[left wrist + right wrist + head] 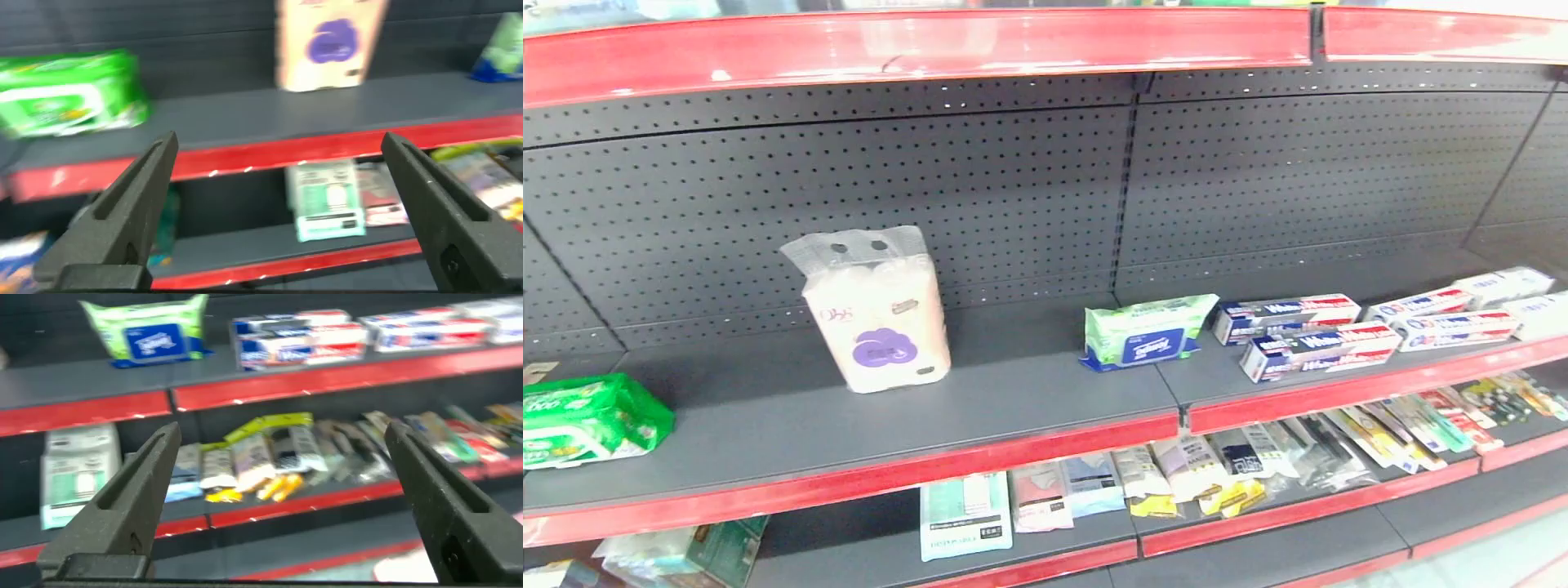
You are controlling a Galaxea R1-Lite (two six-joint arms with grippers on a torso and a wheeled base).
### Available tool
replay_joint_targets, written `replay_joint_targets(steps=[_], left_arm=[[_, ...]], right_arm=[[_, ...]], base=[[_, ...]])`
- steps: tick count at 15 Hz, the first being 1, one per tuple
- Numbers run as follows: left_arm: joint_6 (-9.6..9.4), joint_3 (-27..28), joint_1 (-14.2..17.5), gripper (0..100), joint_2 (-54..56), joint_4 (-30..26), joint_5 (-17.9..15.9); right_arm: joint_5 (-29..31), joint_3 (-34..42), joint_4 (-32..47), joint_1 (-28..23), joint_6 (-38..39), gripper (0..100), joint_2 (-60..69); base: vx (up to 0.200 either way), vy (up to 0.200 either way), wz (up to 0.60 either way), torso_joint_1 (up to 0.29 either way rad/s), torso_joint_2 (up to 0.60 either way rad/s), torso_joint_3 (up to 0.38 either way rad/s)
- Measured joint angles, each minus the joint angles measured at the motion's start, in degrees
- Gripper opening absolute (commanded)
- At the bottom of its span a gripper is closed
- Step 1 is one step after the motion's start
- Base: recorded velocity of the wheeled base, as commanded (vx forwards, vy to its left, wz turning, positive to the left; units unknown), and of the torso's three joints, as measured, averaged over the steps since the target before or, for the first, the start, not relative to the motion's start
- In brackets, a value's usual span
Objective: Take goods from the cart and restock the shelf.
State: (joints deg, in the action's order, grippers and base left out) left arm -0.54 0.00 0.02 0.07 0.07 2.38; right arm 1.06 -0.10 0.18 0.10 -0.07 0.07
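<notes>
Head view, entry one: shelf (1013, 392), grey board with red front lip, partly stocked. From the robot's left to its right are listed a green pack of wipes (588, 416) lying flat, a pack of paper rolls (876, 318) standing upright towards the back, a second pack of wipes (1143, 331) standing on its edge by the board joint, and toothpaste boxes (1319, 347) laid with their long axes roughly along the front lip. Small hanging sachets (1176, 474) are kept on the tier below.

Entry two: left tool (278, 145), fingers spread wide, nothing held. It is held in front of the red lip, facing the bare stretch between the green pack and the paper rolls.

Entry three: right tool (282, 433), fingers likewise spread wide, nothing held. It is held lower, before the section with the second pack of wipes and the boxes.

Judgement: no goods are carried, so a fetch from the cart is taken to be the step in hand; the cart's bearing from either tool cannot be told. The widest bare board lies straight ahead of the left tool, so the left arm is judged nearer for the next placement.
</notes>
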Motion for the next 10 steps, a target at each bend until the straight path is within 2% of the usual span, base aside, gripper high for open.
replay_joint_targets(steps=[10], left_arm=[[0.02,0.0,0.0,100,0.0,0.0,0.0]], right_arm=[[0.0,0.0,0.0,0.0,0.0,100,0.0]], base=[[0.0,0.0,-0.6,0.002,0.01,0.003]])
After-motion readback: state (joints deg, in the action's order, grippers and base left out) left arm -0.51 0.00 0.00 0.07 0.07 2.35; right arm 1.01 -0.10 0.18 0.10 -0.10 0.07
